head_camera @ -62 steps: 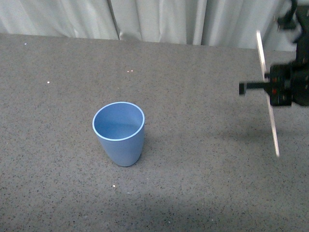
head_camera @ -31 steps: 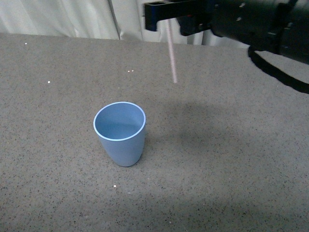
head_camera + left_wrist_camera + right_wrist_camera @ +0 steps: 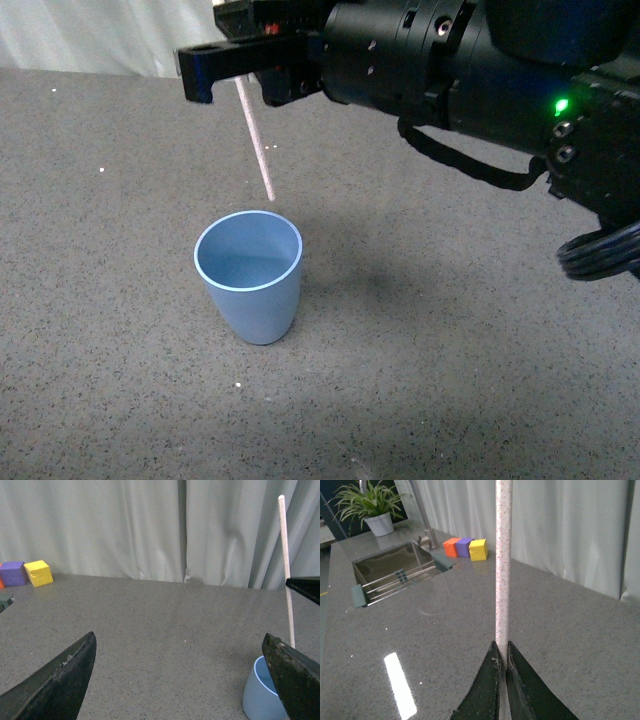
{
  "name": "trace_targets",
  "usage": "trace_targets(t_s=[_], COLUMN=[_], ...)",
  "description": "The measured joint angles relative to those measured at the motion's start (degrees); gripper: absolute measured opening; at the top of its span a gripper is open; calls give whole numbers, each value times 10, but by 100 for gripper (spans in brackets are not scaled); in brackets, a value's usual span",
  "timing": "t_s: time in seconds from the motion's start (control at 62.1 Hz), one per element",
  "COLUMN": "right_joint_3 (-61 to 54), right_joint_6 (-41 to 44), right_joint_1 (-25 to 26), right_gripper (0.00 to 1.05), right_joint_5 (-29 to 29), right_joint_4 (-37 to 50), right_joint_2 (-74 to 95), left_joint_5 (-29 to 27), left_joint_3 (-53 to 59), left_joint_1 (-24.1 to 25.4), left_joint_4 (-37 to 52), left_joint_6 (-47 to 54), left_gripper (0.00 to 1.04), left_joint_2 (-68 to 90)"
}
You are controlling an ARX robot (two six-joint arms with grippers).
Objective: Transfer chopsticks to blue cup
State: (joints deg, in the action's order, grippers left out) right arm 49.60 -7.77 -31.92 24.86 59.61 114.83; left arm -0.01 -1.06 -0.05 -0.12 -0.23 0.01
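- The right gripper was clamped on the chopstick, its two fingers pinched tight against the stick with no gap showing in the right wrist view.
- The stick's long axis ran close to upright. It hung down out of the grip, and in the front view its lower end leaned a little toward the robot's right.
- The blue cup stood upright on the table, almost straight below the right gripper and slightly nearer the robot's body than the hand.
- The stick's lower tip hung in the air just above the far part of the cup's rim, clear of it. Whether the tip sat over the opening or a shade beyond the rim could not be told for certain.
- My judgement: the coming move turned on that small offset, so the tip needed to come a touch toward the robot before the hand lowered along the stick's own axis.
- The left gripper had its fingers spread wide with nothing between them, and it was off to the side of the cup, so the right arm was the one placed to finish.
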Motion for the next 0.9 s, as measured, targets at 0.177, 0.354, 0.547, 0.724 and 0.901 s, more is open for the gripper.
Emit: trace_targets(t_s=[0.177, 0.354, 0.547, 0.724, 0.901], right_joint_3=[-2, -14, -37, -51, -80], right_joint_6=[1, 12, 31, 32, 28], right_joint_1=[-3, -3, -3, -2, 1], right_gripper=[1, 1, 1, 30, 60], right_joint_5=[10, 11, 10, 10, 11], right_joint_4=[-3, -7, -8, 2, 21], right_joint_2=[23, 40, 47, 41, 6], left_joint_5=[0, 0, 0, 0, 0], left_joint_3=[0, 0, 0, 0, 0], left_joint_1=[0, 0, 0, 0, 0], left_joint_4=[0, 0, 0, 0, 0], left_joint_6=[0, 0, 0, 0, 0], left_gripper=[98, 98, 98, 98, 98], left_joint_2=[0, 0, 0, 0, 0])
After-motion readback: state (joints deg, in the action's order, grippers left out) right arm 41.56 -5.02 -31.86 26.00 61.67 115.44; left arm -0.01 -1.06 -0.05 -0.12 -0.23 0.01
